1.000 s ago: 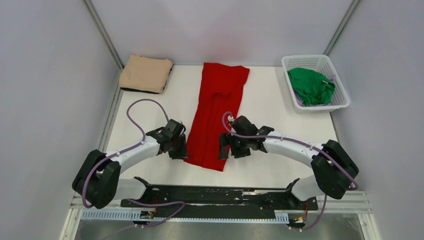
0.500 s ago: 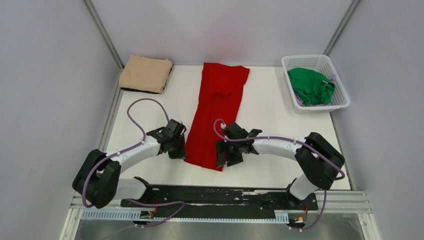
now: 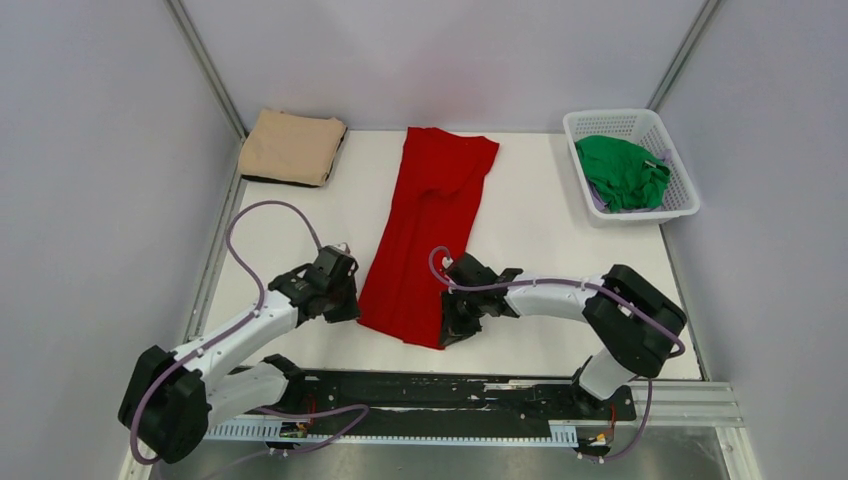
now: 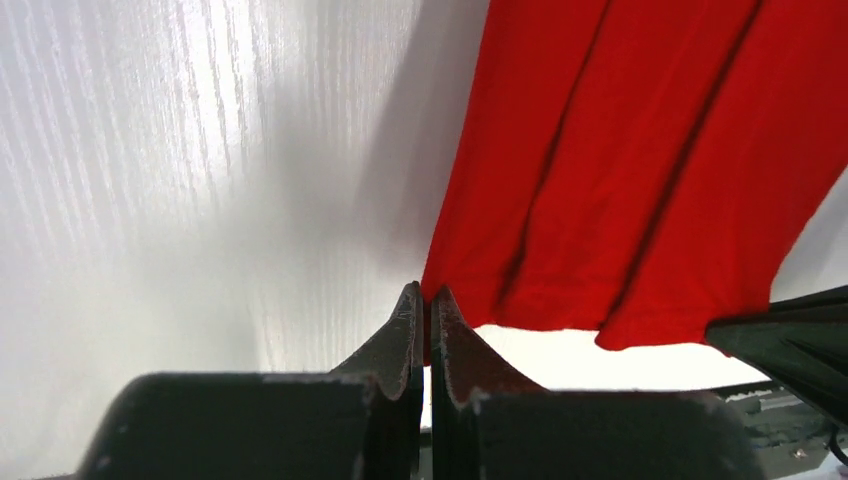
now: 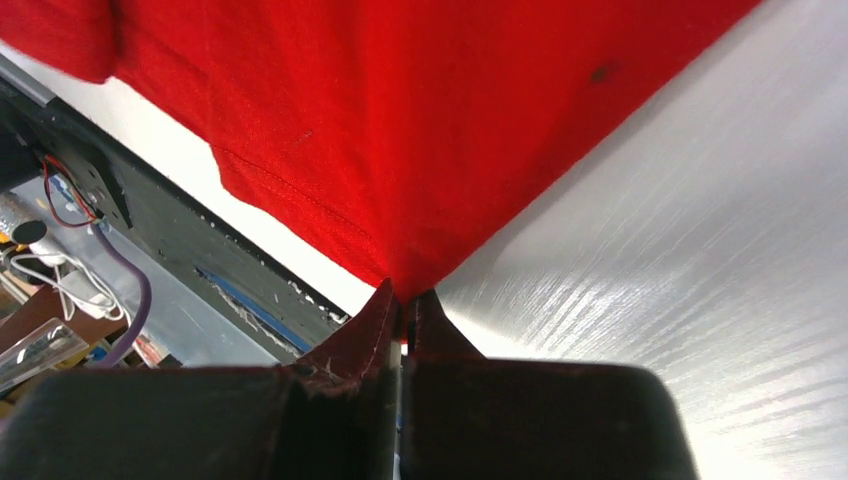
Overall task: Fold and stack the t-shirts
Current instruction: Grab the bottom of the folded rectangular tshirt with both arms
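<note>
A bright red t-shirt (image 3: 425, 235) lies folded into a long strip down the middle of the table, its collar end at the far side. My left gripper (image 3: 352, 312) is shut on the strip's near left corner, pinching red cloth (image 4: 600, 170) between its tips. My right gripper (image 3: 445, 335) is shut on the near right corner, and the red cloth (image 5: 420, 130) rises straight from its tips. A folded tan t-shirt (image 3: 291, 146) sits at the far left corner. A green t-shirt (image 3: 622, 171) lies crumpled in the basket.
The white lattice basket (image 3: 682, 190) stands at the far right of the table (image 3: 540, 220). A black rail (image 3: 440, 388) runs along the near edge behind the arm bases. Grey walls with metal posts enclose the table on three sides.
Both grippers closed on the near corners of the red t-shirt. The left arm drew back toward the near left, and the right gripper slid nearer; the shirt's near end shifted slightly left.
</note>
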`<state>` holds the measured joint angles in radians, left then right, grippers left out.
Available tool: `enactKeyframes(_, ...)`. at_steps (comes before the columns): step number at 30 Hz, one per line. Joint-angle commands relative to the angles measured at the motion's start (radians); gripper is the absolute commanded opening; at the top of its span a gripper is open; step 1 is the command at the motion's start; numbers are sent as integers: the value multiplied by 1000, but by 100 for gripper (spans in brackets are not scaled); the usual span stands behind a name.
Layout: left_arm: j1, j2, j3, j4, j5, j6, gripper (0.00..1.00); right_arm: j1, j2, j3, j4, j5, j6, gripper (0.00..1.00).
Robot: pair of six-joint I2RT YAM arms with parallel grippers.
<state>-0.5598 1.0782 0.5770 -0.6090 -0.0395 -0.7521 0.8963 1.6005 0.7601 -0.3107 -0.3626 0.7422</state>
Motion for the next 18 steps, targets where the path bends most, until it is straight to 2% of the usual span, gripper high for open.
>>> enactKeyframes(1, -2, -100, -37, -23, 22, -39, 0, 15, -12, -48, 16, -15, -7, 0)
enactKeyframes(5, -44, -135, -41, -19, 58, -58, 0, 28, -45, -44, 22, -63, -30, 0)
enactKeyframes(10, -68, -141, 5, -90, 43, -60, 0, 24, -95, -29, 12, -74, -32, 0)
enactKeyframes(18, -68, -96, 87, 39, -29, -59, 0, -73, -137, 42, -23, -68, -41, 0)
